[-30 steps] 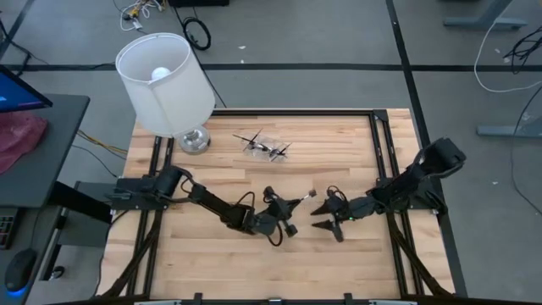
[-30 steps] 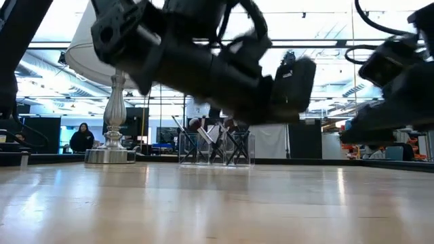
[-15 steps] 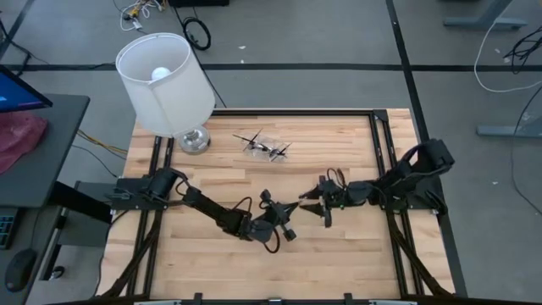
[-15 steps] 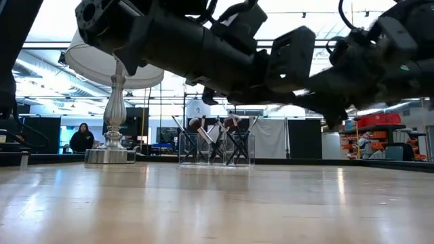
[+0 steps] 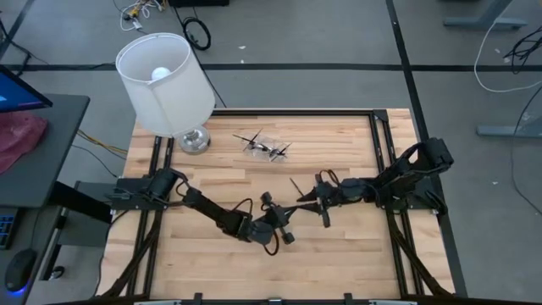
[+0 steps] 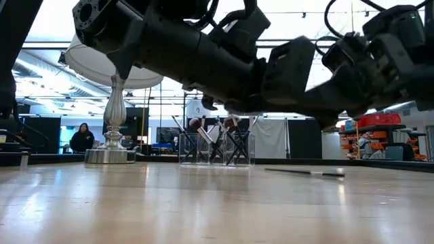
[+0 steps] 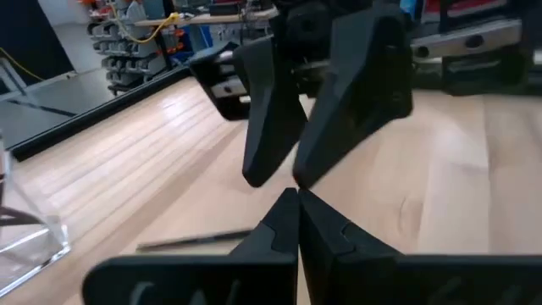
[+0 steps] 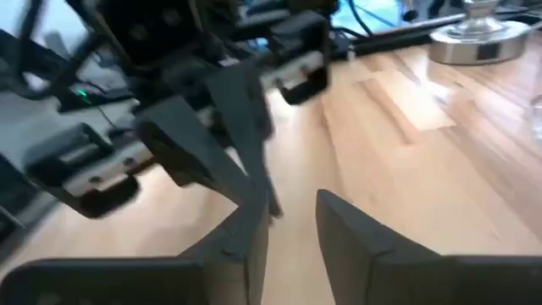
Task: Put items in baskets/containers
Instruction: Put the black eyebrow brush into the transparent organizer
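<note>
Left end effector point(image 5: 284, 227) pinched shut, empty, mid-desk. Thin dark makeup brush point(image 5: 295, 186) lies flat just beside the half-open right end effector point(image 5: 315, 202), well short of the small clear plastic container point(image 5: 265, 146). Risk: a shallow grab skids the brush.

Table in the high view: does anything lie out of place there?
Yes. One brush lies flat on the bare table near its middle, apart from the container that holds the others, so it looks stray.

Left tool point(image 7: 298, 196) closed, brush point(image 7: 193, 242) on table point(image 7: 152, 161)
</note>
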{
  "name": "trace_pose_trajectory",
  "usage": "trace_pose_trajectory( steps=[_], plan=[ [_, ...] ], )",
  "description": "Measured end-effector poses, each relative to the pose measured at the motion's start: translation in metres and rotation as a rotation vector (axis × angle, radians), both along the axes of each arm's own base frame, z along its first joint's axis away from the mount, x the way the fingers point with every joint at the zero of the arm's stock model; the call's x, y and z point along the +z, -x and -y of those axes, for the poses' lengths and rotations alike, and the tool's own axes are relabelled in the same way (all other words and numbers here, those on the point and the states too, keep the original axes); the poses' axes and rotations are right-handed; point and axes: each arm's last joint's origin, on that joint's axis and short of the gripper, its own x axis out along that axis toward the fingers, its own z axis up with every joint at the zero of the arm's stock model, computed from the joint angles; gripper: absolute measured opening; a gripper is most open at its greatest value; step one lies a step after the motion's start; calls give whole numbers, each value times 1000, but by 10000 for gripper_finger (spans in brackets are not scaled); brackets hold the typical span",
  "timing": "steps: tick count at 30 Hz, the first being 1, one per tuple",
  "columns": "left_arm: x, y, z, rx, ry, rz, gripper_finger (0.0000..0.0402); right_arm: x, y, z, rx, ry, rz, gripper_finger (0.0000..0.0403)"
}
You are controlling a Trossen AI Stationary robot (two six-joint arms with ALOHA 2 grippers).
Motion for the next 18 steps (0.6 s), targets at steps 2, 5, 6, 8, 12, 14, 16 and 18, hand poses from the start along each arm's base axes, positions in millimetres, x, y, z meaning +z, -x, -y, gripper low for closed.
trace_pose_trajectory(
  steps=[2, 5, 6, 8, 12, 14, 16, 18],
  plan=[
    [-1, 2, 2, 15, -3, -6, 1, -3, 0, 3, -37, 45, -33, 104],
    [3, 3, 3, 21, -4, -10, 1, -11, 1, 13, -117, 122, -104, 122],
    [5, 4, 3, 19, -7, -20, 2, -13, 1, 16, -149, 129, -130, 131],
    [8, 4, -1, 12, -15, -48, 5, -19, 3, 22, -210, 108, -203, 152],
    [7, -3, -23, -76, -8, -154, 38, -32, 9, 29, -263, 77, -343, 190],
    [2, -7, -40, -99, 38, -189, 64, -33, 10, 30, -268, 78, -365, 200],
    [-3, -11, -57, -108, 105, -209, 92, -32, 9, 30, -286, 101, -358, 204],
    [-6, -14, -72, -118, 169, -221, 118, -29, 4, 31, -301, 126, -341, 204]
  ],
)
